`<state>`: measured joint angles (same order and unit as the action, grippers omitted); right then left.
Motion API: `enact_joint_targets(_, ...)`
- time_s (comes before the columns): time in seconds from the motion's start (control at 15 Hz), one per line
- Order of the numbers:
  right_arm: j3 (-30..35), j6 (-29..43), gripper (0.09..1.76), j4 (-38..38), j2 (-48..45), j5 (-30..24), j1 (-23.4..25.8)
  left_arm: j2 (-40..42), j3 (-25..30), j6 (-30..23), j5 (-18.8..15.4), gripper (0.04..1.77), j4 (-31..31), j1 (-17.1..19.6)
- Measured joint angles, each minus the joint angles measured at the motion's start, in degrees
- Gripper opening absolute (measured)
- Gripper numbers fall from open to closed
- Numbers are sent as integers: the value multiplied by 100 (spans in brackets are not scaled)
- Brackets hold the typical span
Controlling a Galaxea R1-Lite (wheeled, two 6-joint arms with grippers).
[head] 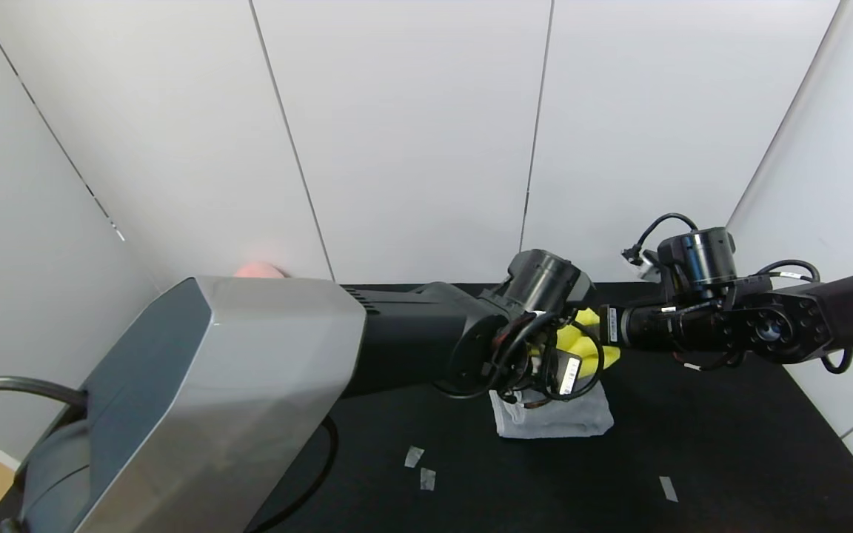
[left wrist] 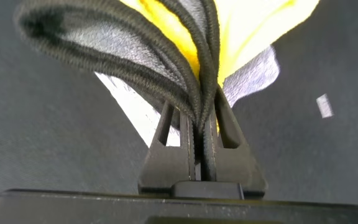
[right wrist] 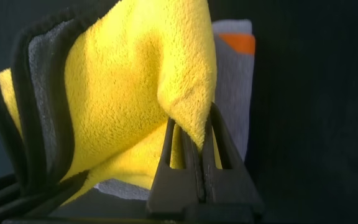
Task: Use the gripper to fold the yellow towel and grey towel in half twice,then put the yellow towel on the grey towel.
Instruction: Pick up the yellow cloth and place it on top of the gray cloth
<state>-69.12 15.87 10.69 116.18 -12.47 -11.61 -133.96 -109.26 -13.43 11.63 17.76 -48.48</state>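
Filling the head view's lower left, the left arm's silver casing hides much of the black table (head: 730, 444). Its left gripper (left wrist: 202, 134) is clamped on the yellow towel's (head: 582, 342) dark-trimmed edges. From the other side, the right gripper (right wrist: 191, 146) pinches a yellow fold. Both hold it over the folded grey towel (head: 556, 418), which is mostly covered. A pink object (head: 260, 270) peeks out behind the casing.

We see both arms crowding over the grey towel (head: 554, 416), w/ the yellow towel (head: 582, 342) bunched between them, blocking approach from above. Bench (head: 730, 444) to the right & front lies open, bar small tape scraps (head: 420, 468).
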Motion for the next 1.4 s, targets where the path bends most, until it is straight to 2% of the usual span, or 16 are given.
enact_joint_targets(0.67,496,2,12,11,83,-4,-74,-138,452,-24,134,18,-4,-71)
enact_joint_targets(0.73,518,0,23,15,88,-20,-82,-140,467,-13,137,18,5,-71)
enact_joint_targets(0.87,556,-4,56,34,88,-90,-60,-145,527,11,187,51,66,-60)
enact_joint_targets(1.0,571,5,83,23,99,-127,-90,-156,540,-2,200,77,44,-77)
enact_joint_targets(1.2,569,2,111,22,96,-146,-90,-151,544,-11,196,106,20,-74)
enact_joint_targets(1.4,569,2,130,9,66,-160,-104,-104,552,-13,240,127,11,-71)
